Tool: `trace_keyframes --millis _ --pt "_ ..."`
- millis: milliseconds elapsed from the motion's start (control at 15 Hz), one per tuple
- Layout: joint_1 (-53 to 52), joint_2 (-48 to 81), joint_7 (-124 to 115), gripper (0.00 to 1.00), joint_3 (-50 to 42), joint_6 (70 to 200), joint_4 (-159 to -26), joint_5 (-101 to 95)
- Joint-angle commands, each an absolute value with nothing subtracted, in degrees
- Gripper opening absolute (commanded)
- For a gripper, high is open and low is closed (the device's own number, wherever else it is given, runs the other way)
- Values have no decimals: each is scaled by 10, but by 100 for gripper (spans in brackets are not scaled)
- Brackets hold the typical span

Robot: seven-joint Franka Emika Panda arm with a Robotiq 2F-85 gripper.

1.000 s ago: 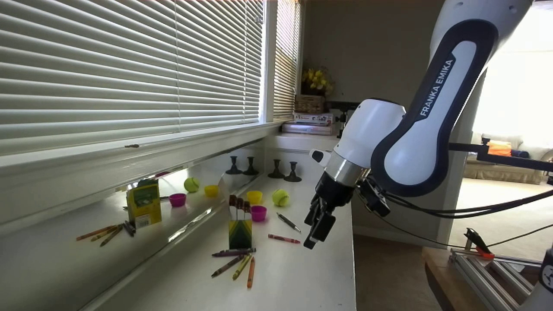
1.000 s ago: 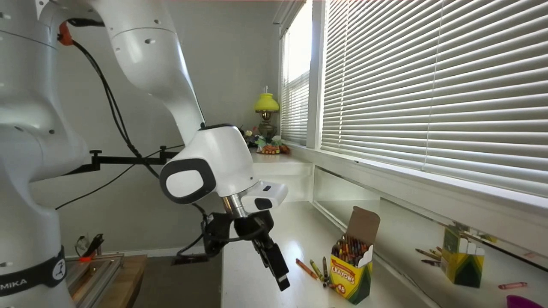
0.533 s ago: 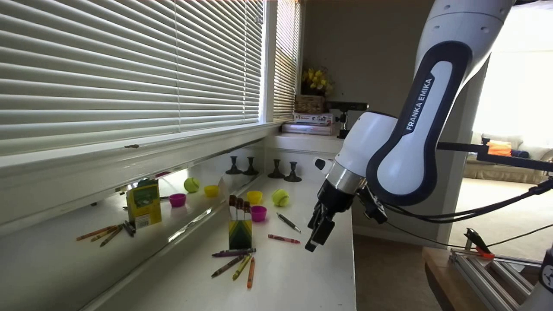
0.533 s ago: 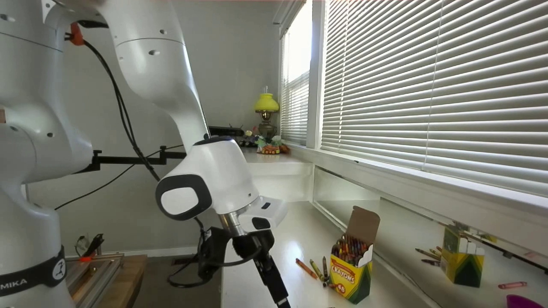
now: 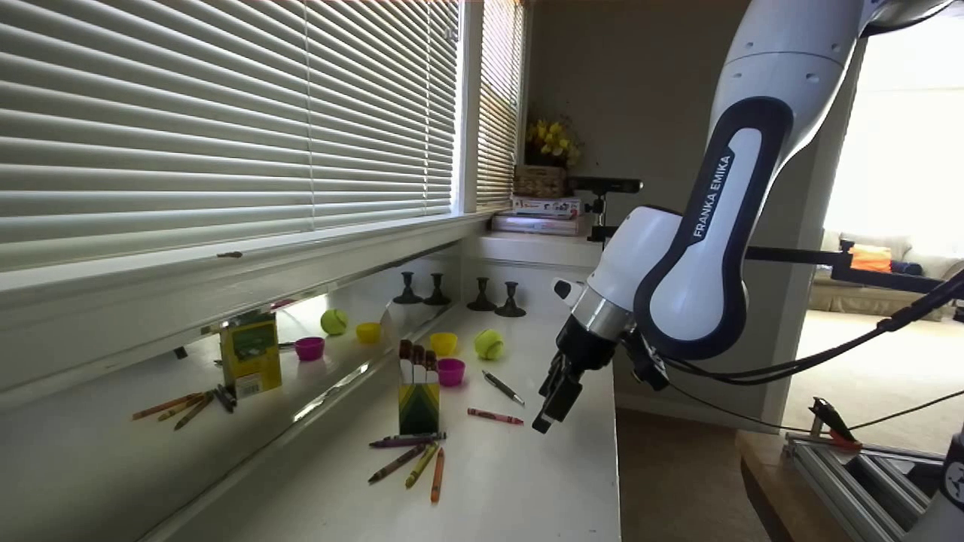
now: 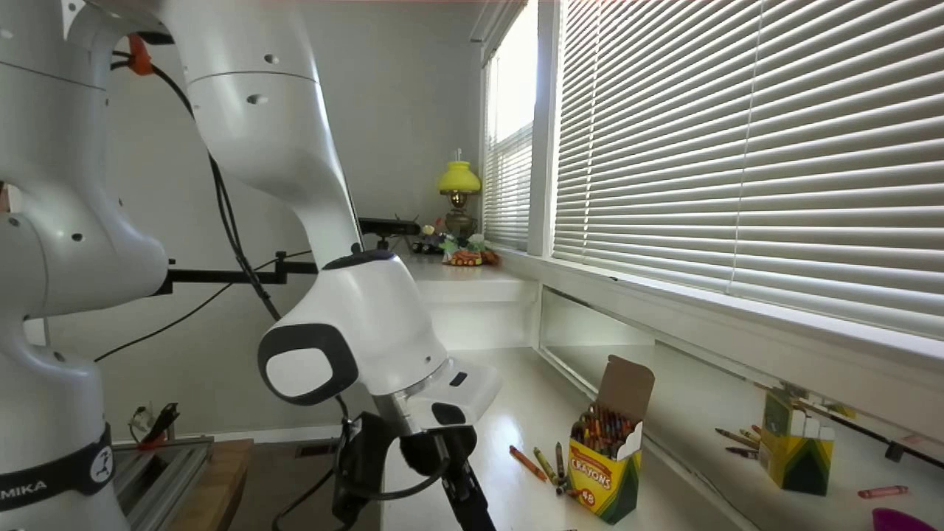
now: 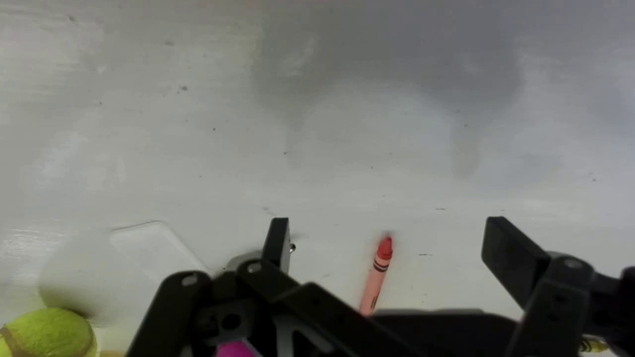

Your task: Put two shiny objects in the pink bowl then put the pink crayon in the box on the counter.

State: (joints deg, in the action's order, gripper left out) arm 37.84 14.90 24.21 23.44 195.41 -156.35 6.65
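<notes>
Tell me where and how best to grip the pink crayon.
I'd come straight down and pinch the pink crayon mid-barrel, on its paper wrapper, closing the gripper across its narrow width. It lies flat on the counter, its tapered tip would likely offer less hold, and the wrist view shows it running roughly crosswise to the open jaws' closing direction.
</notes>
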Motion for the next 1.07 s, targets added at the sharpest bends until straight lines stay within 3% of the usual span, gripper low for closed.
trace_keyframes --millis 0,133,200,467,800,933,1000 --pt "434 187 229 100 273 1987 -1547 23" --pt "450 196 233 98 284 1990 -1543 15" --pt "455 199 235 88 287 1993 -1543 13" --pt "476 209 236 73 306 2001 -1542 4" --pt "487 215 240 76 321 2013 -1539 2" --pt "489 218 240 74 321 2016 -1536 4" --pt "488 220 242 68 319 2017 -1533 4"
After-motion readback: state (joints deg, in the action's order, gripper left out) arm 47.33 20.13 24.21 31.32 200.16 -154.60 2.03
